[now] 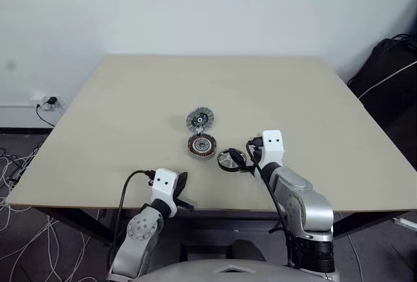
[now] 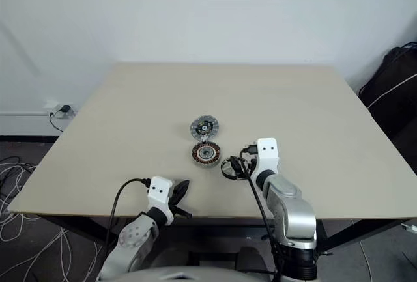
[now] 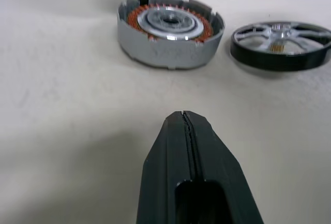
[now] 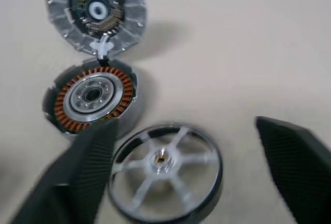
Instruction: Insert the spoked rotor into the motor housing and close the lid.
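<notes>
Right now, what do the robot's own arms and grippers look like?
Both arms are silver-grey metal with rounded joints, each ending in a white boxy wrist block with two small dark dots. A black cable loops into each block. The left gripper and the right gripper each have two black fingers; the right one's pads are finely ribbed.

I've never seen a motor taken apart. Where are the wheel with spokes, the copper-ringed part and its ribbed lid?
spoked rotor (image 4: 164, 171), right wrist view, on a spoke.
motor housing (image 4: 92, 99), right wrist view, on the silver centre.
lid (image 4: 96, 13), right wrist view, on the dark centre.
</notes>
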`<action>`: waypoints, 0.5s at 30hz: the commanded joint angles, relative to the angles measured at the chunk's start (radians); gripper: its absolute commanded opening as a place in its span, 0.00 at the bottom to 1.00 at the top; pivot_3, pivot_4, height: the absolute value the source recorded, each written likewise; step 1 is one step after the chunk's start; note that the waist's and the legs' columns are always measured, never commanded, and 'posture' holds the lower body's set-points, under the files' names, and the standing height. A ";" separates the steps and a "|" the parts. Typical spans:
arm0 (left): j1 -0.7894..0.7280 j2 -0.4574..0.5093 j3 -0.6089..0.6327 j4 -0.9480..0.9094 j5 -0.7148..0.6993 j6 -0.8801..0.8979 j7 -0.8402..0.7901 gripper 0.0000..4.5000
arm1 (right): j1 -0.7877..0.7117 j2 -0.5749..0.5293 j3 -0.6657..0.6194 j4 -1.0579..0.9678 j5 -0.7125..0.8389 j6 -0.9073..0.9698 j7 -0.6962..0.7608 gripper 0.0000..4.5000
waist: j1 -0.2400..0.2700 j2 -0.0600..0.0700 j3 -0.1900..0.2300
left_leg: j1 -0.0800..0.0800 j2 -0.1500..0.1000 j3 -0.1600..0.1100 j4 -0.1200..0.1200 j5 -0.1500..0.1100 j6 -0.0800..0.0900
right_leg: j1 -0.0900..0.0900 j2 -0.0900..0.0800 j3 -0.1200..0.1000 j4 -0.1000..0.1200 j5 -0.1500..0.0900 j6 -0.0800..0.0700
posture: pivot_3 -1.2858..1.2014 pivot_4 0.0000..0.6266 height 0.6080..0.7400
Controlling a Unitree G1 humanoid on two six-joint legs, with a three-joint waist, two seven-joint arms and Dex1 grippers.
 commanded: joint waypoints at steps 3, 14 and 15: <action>-0.013 0.017 0.007 -0.048 -0.001 -0.017 -0.009 0.00 | -0.037 0.104 -0.172 -0.039 0.116 0.120 -0.103 0.99 | 0.001 0.001 0.000 | 0.000 0.000 0.000 0.000 0.000 0.000 | 0.000 -0.002 0.000 -0.001 0.000 0.000 | 0.52 0.00 1.00; -0.001 0.021 0.008 -0.044 -0.006 -0.008 -0.009 0.00 | -0.101 0.168 -0.318 0.000 0.330 0.296 -0.209 0.99 | -0.002 0.005 0.003 | 0.000 -0.001 0.000 -0.001 0.000 0.000 | -0.001 -0.002 0.000 -0.001 0.000 0.000 | 0.52 0.00 1.00; -0.001 0.020 0.008 -0.043 -0.005 -0.008 -0.009 0.00 | -0.104 0.172 -0.327 0.002 0.349 0.319 -0.213 0.99 | -0.002 0.005 0.003 | 0.000 -0.001 0.001 -0.001 0.000 0.000 | -0.001 -0.002 0.000 -0.001 0.000 0.000 | 0.52 0.00 1.00</action>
